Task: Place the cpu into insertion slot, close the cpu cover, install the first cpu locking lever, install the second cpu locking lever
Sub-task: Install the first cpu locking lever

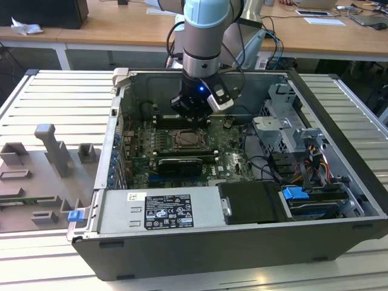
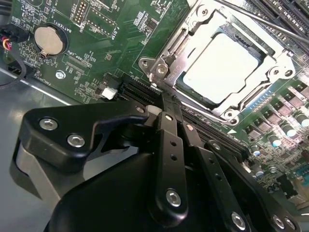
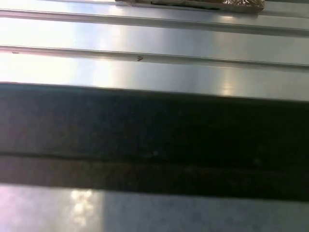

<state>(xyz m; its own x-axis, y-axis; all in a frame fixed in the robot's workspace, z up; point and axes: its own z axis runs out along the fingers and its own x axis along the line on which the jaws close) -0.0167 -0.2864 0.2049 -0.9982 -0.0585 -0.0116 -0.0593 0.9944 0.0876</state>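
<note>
In the second wrist view the cpu (image 2: 219,67) lies flat in the insertion slot, its pale top showing through the square cut-out of the cpu cover (image 2: 263,79). The silver cover is down over it. A thin locking lever (image 2: 270,24) runs past the socket's far side. My gripper (image 2: 166,99) has its black fingers (image 2: 169,145) drawn together, their tips just off one corner of the socket frame, and I see nothing between them. In the exterior view the gripper (image 1: 193,115) hangs inside the open computer case, right behind the insertion slot (image 1: 185,140).
A coin battery (image 2: 48,39) and black memory slots (image 2: 285,9) flank the socket. A black expansion card (image 1: 177,165), power supply (image 1: 160,209), drive cage (image 1: 285,115) and cables (image 1: 315,163) crowd the case. Grey fixtures (image 1: 51,151) stand on the ribbed table. The first wrist view faces a dark case wall (image 3: 154,130).
</note>
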